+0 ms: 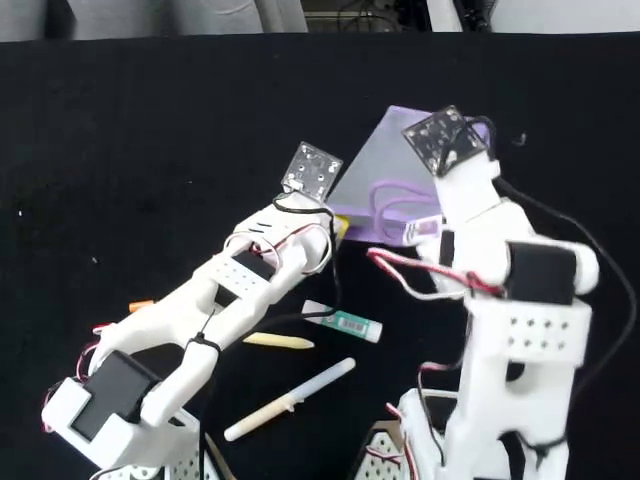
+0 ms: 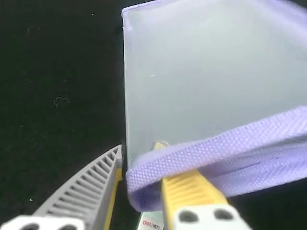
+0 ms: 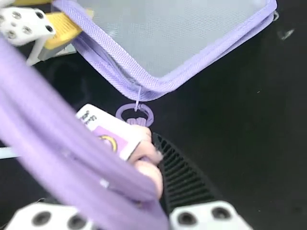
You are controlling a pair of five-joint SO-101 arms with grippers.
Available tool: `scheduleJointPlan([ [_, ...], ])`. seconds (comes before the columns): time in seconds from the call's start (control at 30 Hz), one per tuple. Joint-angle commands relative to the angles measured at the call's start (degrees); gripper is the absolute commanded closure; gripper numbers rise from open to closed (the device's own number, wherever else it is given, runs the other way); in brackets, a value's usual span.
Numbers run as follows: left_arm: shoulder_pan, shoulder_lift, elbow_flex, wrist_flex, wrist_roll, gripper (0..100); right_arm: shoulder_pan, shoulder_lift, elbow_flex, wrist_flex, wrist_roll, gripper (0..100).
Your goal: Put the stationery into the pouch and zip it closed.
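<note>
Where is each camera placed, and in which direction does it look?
High view: fixed above, off the arms, looking down on the black table; shows the white left arm, white right arm, translucent lilac zip pouch and cream pen.
Left wrist view: on the left wrist, facing the pouch's zip edge past the left gripper, jaws mostly shut.
Right wrist view: on the right wrist, facing the pouch's zip corner past the right gripper and a lilac cord.
Shared: all see the pouch; the right wrist view also catches the left gripper.
</note>
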Motion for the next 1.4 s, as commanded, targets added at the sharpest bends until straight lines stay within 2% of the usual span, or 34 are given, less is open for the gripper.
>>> scheduleJointPlan([
  [0.0, -0.04, -0.44, -3.12, -1.05, 0.62, 89, 0.0, -4.0, -3.56, 1.76, 0.44, 98.6],
  [0.1, 0.22, -2.37, -2.68, -0.88, 0.7, 88, 0.0, -4.53, -3.47, 1.76, 0.44, 98.6],
  [0.33, 2.68, -15.82, 5.93, -0.62, 2.29, 80, 0.09, -4.62, -3.47, 1.76, 0.44, 98.6],
  [0.57, 2.77, -25.93, 12.79, -0.62, 3.69, 78, 0.09, -4.7, -3.74, 1.76, 0.44, 98.6],
  [0.93, 1.71, -23.12, 9.1, -0.97, 3.96, 78, 0.0, -4.7, -8.75, 4.84, 0.44, 98.6],
  [1.37, 1.36, -10.55, -0.66, -1.05, 4.04, 79, 0.0, -4.7, -8.84, 4.92, 0.53, 98.6],
])
